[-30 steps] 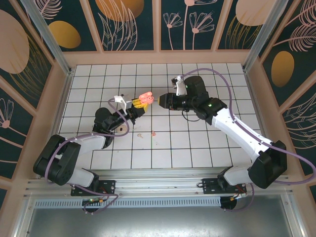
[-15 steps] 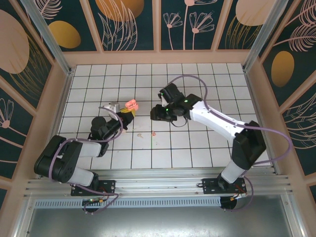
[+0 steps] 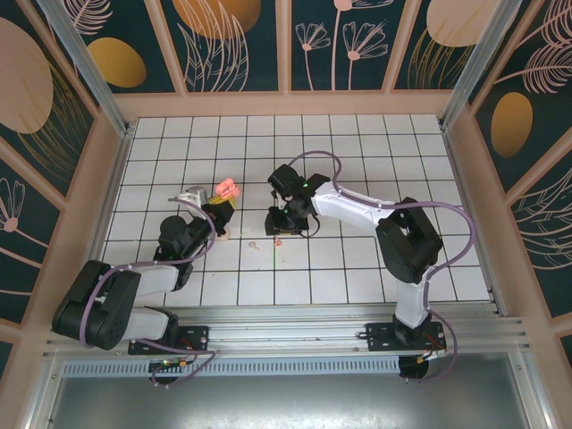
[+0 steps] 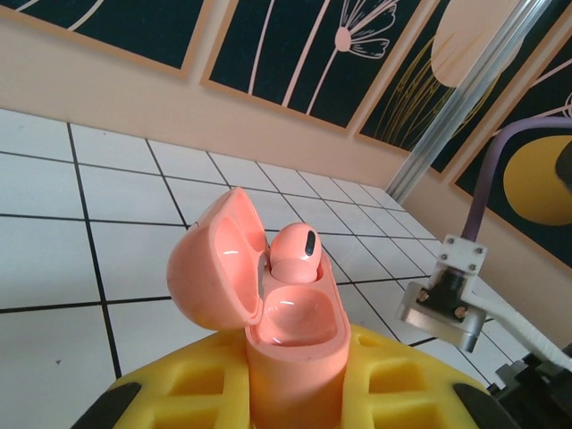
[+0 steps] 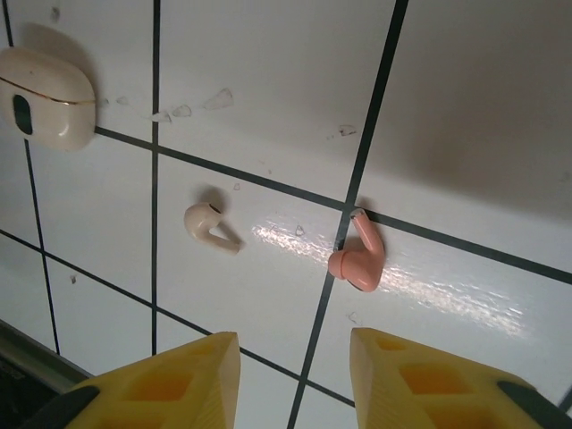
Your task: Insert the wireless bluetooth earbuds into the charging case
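Above the earbud [image 5: 360, 261], right fingers [image 5: 170, 380] (moved in, seemingly lower) gape; left fingers [image 4: 179, 393] clench case [image 4: 290, 335].

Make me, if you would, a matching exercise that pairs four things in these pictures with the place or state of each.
Things:
1. pink charging case
2. loose pink earbud
3. cream earbud
4. cream case

Places or states:
A. on the floor, touching a dark tile line
B. held upright in the left claw, lid open, one earbud seated
C. at the top left edge of the right wrist view
D. on a white tile, clear of the lines

Pairs: 1-B, 2-A, 3-D, 4-C
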